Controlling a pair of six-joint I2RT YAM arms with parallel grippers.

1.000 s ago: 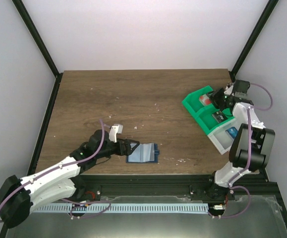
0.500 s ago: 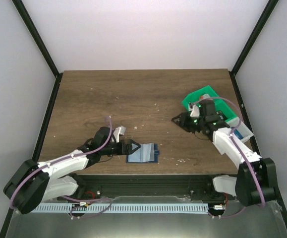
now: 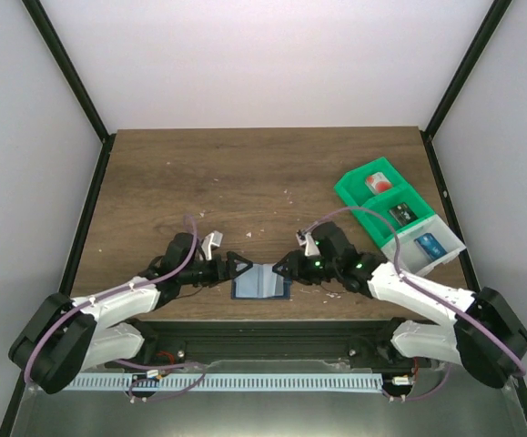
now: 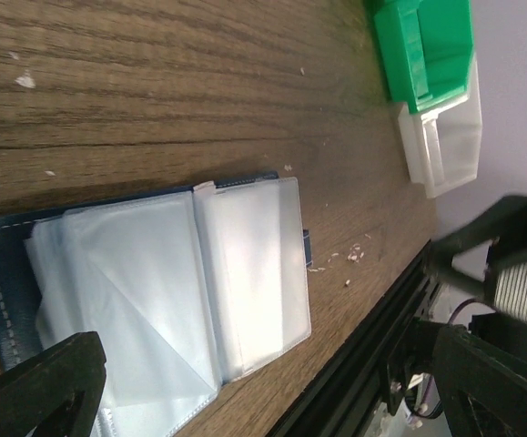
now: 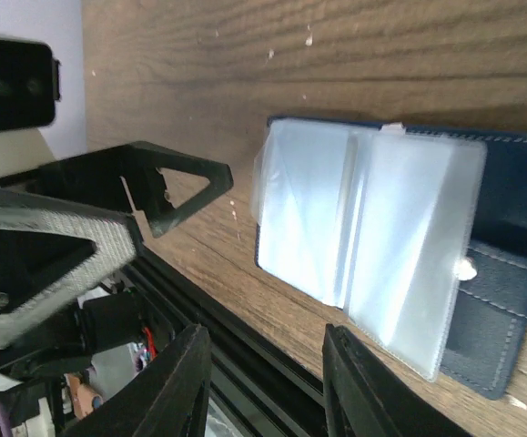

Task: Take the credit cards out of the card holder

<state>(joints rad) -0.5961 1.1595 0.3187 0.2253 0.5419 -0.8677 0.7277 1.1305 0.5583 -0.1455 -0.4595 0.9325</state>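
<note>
Right now I am holding my left gripper point(image 3: 236, 270) wide open and low over the table point(image 3: 245, 182), with the wallet point(image 3: 261, 282) lying flat just ahead of its fingertips. My right gripper point(image 3: 286, 268) is facing it from the opposite side, its fingers standing only partly apart with nothing between them. The wallet is therefore sitting between my two grippers, and from above I cannot tell whether either one is touching it. The wallet is lying open, its plastic sleeves point(image 4: 199, 273) fanning over the navy cover. They are cloudy and catching glare, so I cannot make out whether any of them is carrying a card. In my left wrist view one dark finger is hiding the wallet's nearest corner. Well off to my right gripper's outer side, a red card point(image 3: 379, 183) and a dark card point(image 3: 401, 215) are lying in separate compartments of the green bin point(image 3: 354, 208). A blue card point(image 3: 428, 244) is lying in the white bin point(image 3: 391, 252) beside it. All three are too small to read.
</note>
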